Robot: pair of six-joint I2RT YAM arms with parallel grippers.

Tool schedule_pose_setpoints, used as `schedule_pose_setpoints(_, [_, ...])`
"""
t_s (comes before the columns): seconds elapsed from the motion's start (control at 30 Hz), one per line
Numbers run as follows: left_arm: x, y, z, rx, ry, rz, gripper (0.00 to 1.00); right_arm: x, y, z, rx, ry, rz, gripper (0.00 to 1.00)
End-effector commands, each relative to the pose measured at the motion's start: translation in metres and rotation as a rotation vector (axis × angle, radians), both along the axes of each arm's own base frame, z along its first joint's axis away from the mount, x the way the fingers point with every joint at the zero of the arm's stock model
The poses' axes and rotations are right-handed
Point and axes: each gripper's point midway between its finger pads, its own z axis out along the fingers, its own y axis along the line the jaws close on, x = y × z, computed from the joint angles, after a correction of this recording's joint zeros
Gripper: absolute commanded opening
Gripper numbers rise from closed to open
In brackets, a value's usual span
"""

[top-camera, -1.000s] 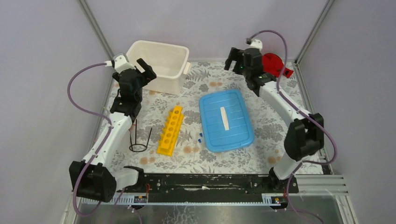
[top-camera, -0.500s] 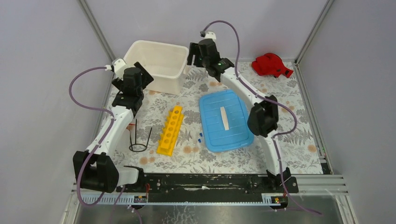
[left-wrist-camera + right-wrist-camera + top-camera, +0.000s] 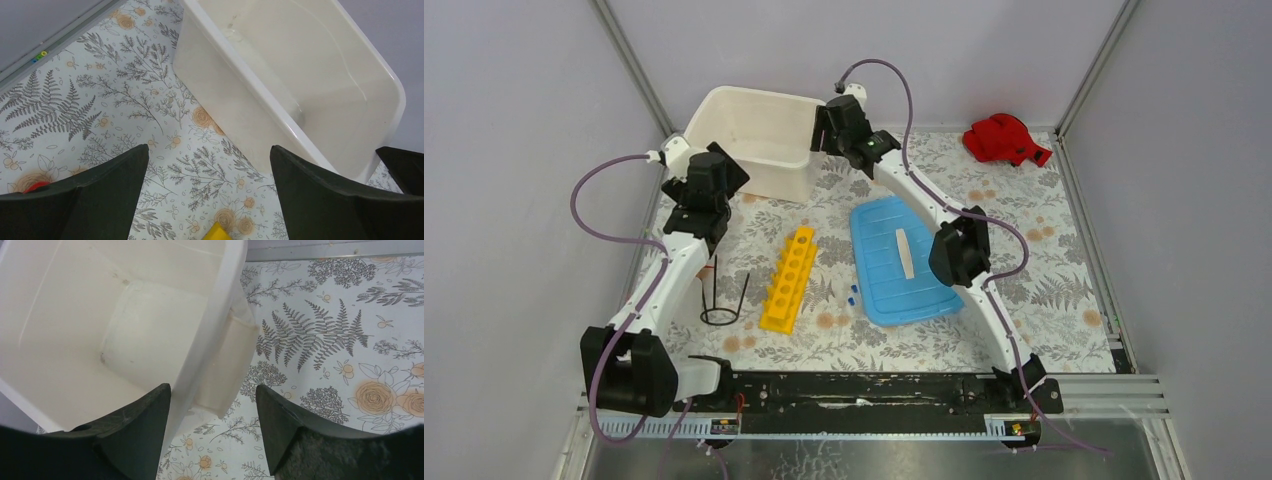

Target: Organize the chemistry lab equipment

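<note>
The yellow test-tube rack [image 3: 790, 277] lies on the floral mat left of centre; its tip shows in the left wrist view [image 3: 217, 233]. Two tiny blue-capped tubes [image 3: 851, 295] lie between the rack and the blue lid. The black wire ring stand [image 3: 721, 300] stands at the left. My left gripper [image 3: 724, 170] is open and empty over the mat beside the white tub's near wall [image 3: 235, 105]. My right gripper [image 3: 821, 125] is open and straddles the tub's right rim and handle [image 3: 227, 355], holding nothing.
The white tub [image 3: 760, 140] stands at the back left, with nothing in it. The blue lid [image 3: 907, 258] lies at the centre. A red cloth [image 3: 1002, 140] lies at the back right corner. Metal frame posts edge the mat.
My right arm has swung from the red cloth at the back right across to the tub's right rim. My left gripper has shifted slightly along the tub's near side.
</note>
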Motion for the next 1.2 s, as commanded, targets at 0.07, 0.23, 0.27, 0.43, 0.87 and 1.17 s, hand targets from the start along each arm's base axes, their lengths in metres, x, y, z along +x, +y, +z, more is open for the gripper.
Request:
schedule_pose_setpoints(0.07, [-0.005, 0.006, 0.0, -0.018, -0.026, 0.043, 0.99, -0.004, 0.025, 0.022, 0.049, -0.058, 0.026, 0.7])
schedule_pose_setpoints(0.23, [-0.005, 0.007, -0.003, -0.015, -0.024, 0.048, 0.99, -0.003, 0.026, 0.017, 0.034, -0.06, 0.03, 0.7])
schedule_pose_setpoints(0.27, [-0.005, 0.007, -0.004, -0.018, -0.024, 0.048, 0.99, -0.003, 0.026, 0.013, 0.028, -0.056, 0.032, 0.68])
schedule_pose_setpoints(0.43, [-0.007, 0.007, -0.005, -0.021, -0.025, 0.051, 0.99, -0.005, 0.027, -0.002, 0.005, -0.027, 0.048, 0.5])
schedule_pose_setpoints(0.87, [-0.023, 0.012, -0.012, 0.025, 0.027, 0.045, 0.99, -0.002, -0.002, 0.009, -0.072, -0.052, -0.023, 0.12])
schedule_pose_setpoints(1.17, [-0.039, 0.006, -0.021, 0.043, 0.086, -0.02, 0.99, 0.014, -0.065, 0.031, -0.026, -0.044, -0.156, 0.04])
